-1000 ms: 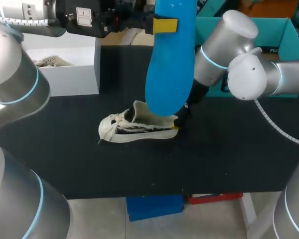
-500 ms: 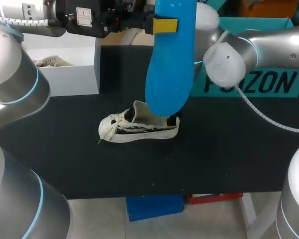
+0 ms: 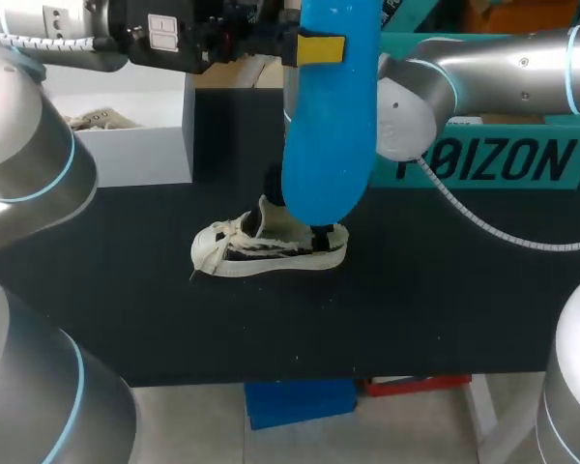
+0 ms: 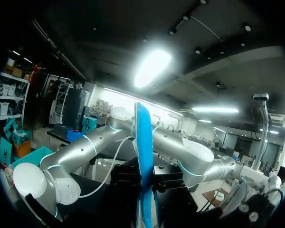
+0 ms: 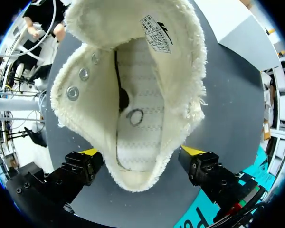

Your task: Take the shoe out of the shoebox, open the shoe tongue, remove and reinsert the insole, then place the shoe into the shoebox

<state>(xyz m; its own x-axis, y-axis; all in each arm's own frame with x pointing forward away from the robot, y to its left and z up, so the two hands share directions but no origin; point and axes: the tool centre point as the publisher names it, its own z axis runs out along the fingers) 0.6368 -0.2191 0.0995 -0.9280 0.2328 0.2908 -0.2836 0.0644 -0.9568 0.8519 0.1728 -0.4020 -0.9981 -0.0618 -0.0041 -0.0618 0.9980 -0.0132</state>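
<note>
A long blue insole [image 3: 327, 126] hangs upright above the table, pinched near its upper end by my left gripper [image 3: 319, 48]. In the left wrist view the insole [image 4: 143, 142] stands edge-on between that gripper's [image 4: 145, 192] black fingers. Below it the cream low-top shoe [image 3: 266, 249] sits upright on the black table [image 3: 445, 290], toe pointing left. My right gripper [image 3: 321, 234], mostly hidden behind the insole, hovers at the heel. In the right wrist view the shoe's [image 5: 137, 95] mouth gapes with the tongue folded forward, and my right gripper [image 5: 140, 153] stands open, straddling the heel.
A white box [image 3: 126, 145] stands at the back left with a cream item [image 3: 92, 119] inside. A teal box [image 3: 483, 159] stands at the back right, behind my right forearm. Bare black table lies in front of and right of the shoe.
My right arm swung leftward and back, bringing its gripper from beside the heel to over it and uncovering the teal box's front. The left arm and the insole kept still.
</note>
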